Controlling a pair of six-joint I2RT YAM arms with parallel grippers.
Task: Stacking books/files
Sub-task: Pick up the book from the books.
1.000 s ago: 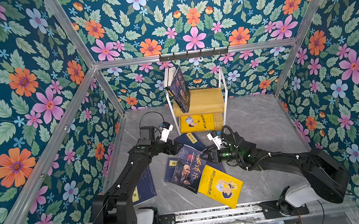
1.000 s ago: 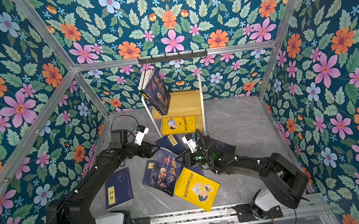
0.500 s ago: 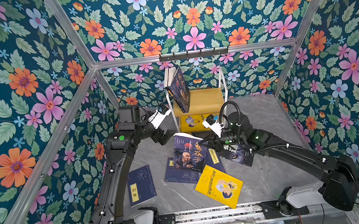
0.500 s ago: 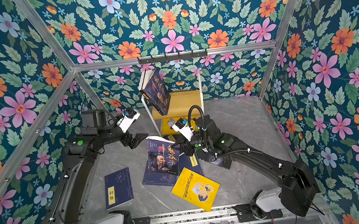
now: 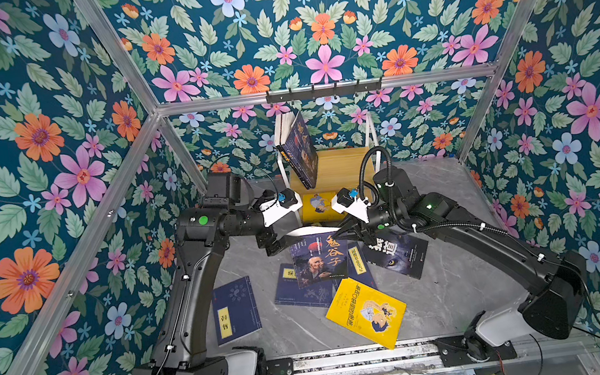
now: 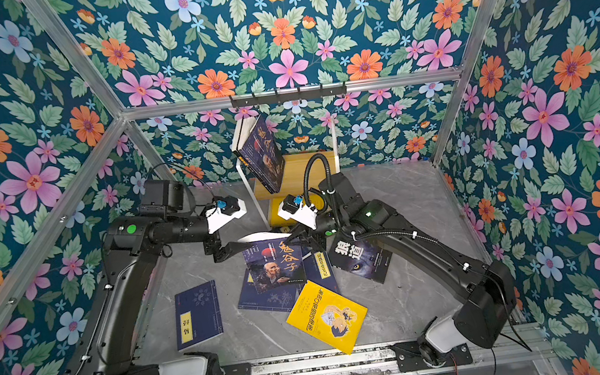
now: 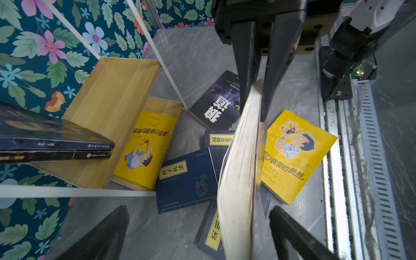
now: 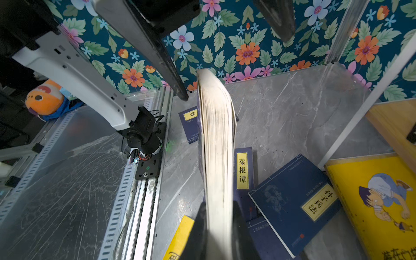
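My right gripper is shut on one edge of a navy bearded-man book and holds it above the table, cover towards the top views. Its cream page edge runs between the two wrist cameras. My left gripper is open wide, and the book's opposite end lies between its fingers, nearer one finger than the other. Other books lie flat below: a yellow cartoon one, a black one with white characters and thin navy ones.
A small wooden shelf with white posts stands at the back. Two navy books lean on its top level and a yellow one lies on the lower level. A metal rail runs along the front edge. Flowered walls enclose the table.
My right gripper has lifted the bearded-man book off the pile and raised it. My left arm has risen, opened fully and come up to the book's free end.
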